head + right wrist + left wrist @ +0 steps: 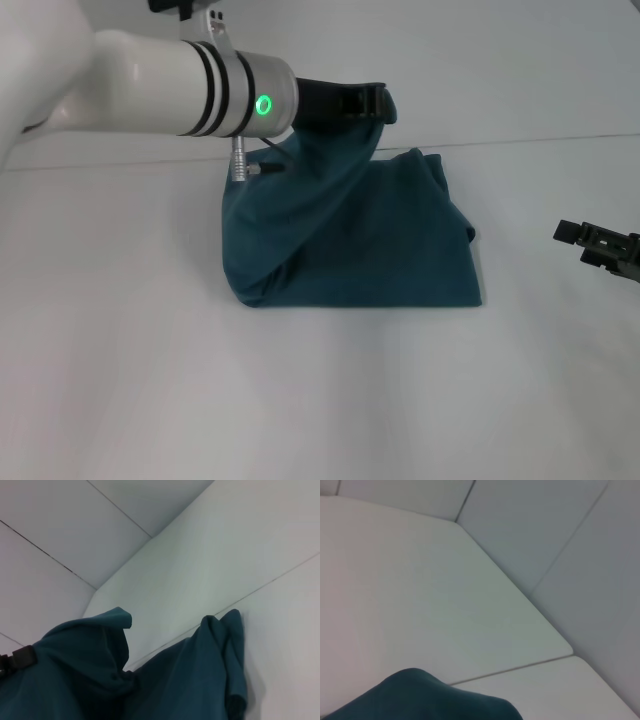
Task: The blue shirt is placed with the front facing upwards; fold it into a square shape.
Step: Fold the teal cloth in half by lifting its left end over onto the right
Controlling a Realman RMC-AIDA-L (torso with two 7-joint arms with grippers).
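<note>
The left gripper (372,102) held a raised fold of the shirt (370,250) near the table's (120,380) far edge (right gripper (572,234) idle, jaws unclear).

Bare lab: white table (150,350), panelled walls (545,525).

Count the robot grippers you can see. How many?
2. The left gripper is up at the far side of the table, holding a lifted fold of the blue shirt. The right gripper waits off by the right edge, away from the shirt.
</note>
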